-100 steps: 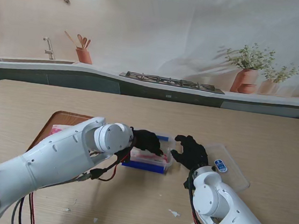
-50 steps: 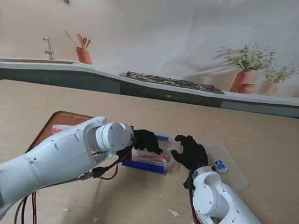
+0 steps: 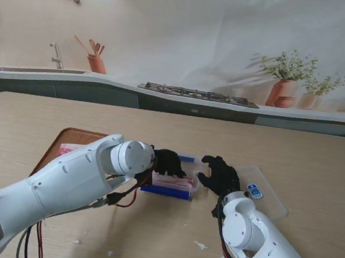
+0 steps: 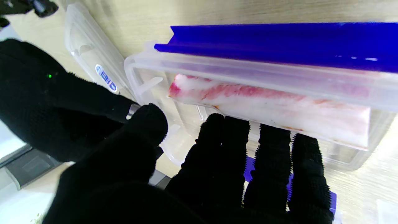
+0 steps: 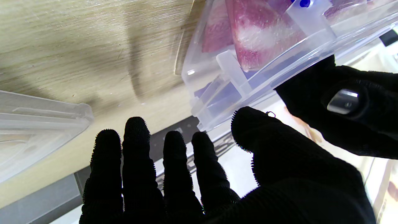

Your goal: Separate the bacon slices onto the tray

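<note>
A clear plastic box [image 3: 175, 183] with blue clips sits mid-table, holding a slab of pink and white bacon [image 4: 267, 102]. My left hand [image 3: 169, 161], in a black glove, reaches over the box from the left. Its fingers [image 4: 224, 146] lie straight and close together at the box's wall beside the bacon, holding nothing. My right hand [image 3: 218, 174] is at the box's right end, fingers [image 5: 174, 155] spread and thumb close to the box corner [image 5: 217, 93], gripping nothing. The brown tray [image 3: 75, 136] lies at the left with a pink bacon piece [image 3: 66, 149] on it.
The box's clear lid [image 3: 258, 193] with a blue sticker lies on the table just right of my right hand. Small white scraps [image 3: 200, 245] lie on the table nearer to me. A counter with a stove and plant pots runs along the far side.
</note>
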